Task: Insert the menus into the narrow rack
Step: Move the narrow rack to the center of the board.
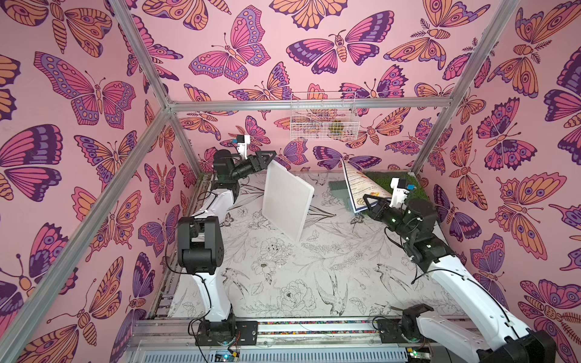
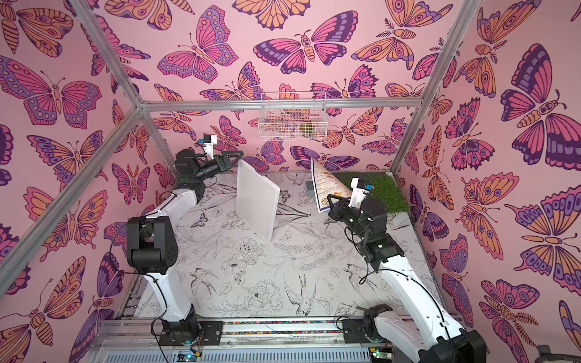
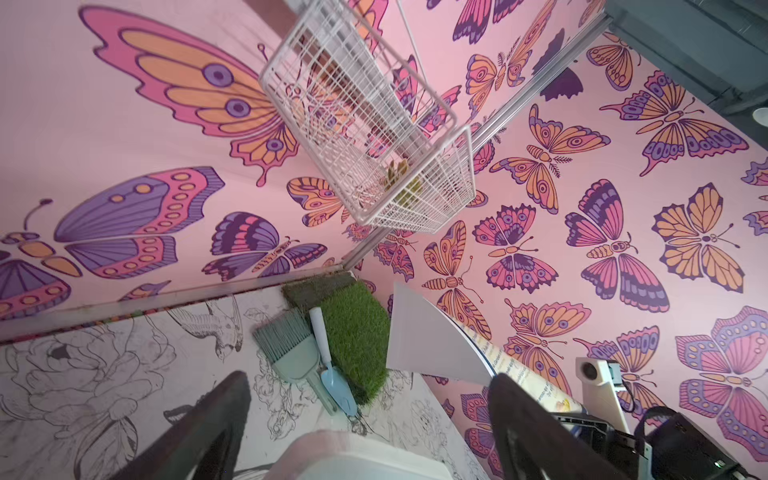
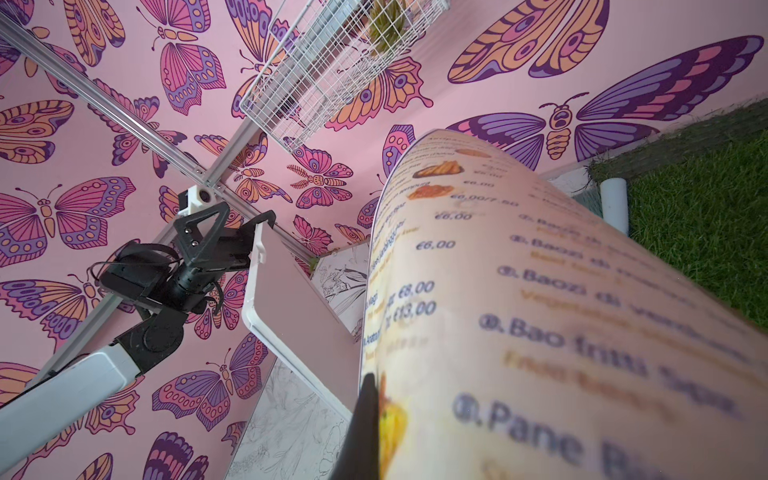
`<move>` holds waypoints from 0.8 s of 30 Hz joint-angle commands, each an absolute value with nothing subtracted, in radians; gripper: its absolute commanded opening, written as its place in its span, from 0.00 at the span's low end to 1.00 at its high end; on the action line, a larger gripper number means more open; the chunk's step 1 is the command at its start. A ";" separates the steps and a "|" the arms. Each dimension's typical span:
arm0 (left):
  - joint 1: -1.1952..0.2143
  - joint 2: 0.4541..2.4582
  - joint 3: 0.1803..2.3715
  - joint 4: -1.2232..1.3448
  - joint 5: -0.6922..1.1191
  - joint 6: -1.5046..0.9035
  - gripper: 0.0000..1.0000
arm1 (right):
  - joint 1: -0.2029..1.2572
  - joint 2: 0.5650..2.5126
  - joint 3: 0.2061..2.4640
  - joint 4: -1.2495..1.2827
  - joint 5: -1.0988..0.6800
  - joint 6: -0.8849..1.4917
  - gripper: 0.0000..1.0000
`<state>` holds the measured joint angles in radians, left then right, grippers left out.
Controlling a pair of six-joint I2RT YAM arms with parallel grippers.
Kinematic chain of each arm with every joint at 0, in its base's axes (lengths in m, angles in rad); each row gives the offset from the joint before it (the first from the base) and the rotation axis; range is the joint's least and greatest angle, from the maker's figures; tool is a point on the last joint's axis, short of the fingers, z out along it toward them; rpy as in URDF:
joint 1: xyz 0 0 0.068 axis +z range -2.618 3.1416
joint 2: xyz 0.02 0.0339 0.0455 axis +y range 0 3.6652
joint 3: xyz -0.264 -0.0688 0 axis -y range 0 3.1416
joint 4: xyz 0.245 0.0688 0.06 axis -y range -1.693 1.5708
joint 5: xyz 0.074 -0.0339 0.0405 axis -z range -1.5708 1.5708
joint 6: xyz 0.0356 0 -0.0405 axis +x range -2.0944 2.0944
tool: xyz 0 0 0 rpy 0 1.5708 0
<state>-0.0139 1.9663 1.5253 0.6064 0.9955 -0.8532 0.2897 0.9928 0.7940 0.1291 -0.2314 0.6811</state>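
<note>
Since the narrow rack (image 1: 287, 201) must stand on edge, your left gripper (image 1: 271, 158) holds it by its upper corner. Your right gripper (image 1: 366, 203) pinches the menu (image 1: 361, 185), ready for insertion.

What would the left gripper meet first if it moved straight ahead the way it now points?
The narrow rack's upper corner is already held in the left gripper's jaws, so the rack would move along with it. What they would meet first is unclear from these views.

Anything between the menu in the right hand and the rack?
Nothing visible does. Between the menu and the rack is open air above the table; the brush lies flat on it, below that path.
</note>
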 commanded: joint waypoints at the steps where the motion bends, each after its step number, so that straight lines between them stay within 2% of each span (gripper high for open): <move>1: -0.023 1.982 1.524 0.649 1.054 -0.882 0.91 | 0.295 0.977 0.827 0.118 -0.220 0.664 0.00; 8: -0.062 1.950 1.474 0.706 1.069 -0.931 0.90 | 0.296 0.977 0.831 0.123 -0.217 0.659 0.00; 17: -0.123 1.874 1.269 0.978 1.046 -1.123 0.86 | 0.295 0.992 0.816 0.156 -0.211 0.680 0.00; 20: -0.150 1.819 1.207 0.965 1.038 -1.100 0.86 | 0.295 0.988 0.812 0.158 -0.204 0.680 0.00; 24: -0.172 1.730 1.149 0.816 1.006 -0.976 0.86 | 0.295 0.979 0.803 0.160 -0.206 0.684 0.00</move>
<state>-0.1574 1.8061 1.1744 0.8562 1.0134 -1.0496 0.2897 0.9928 0.7948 0.1356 -0.2195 0.6804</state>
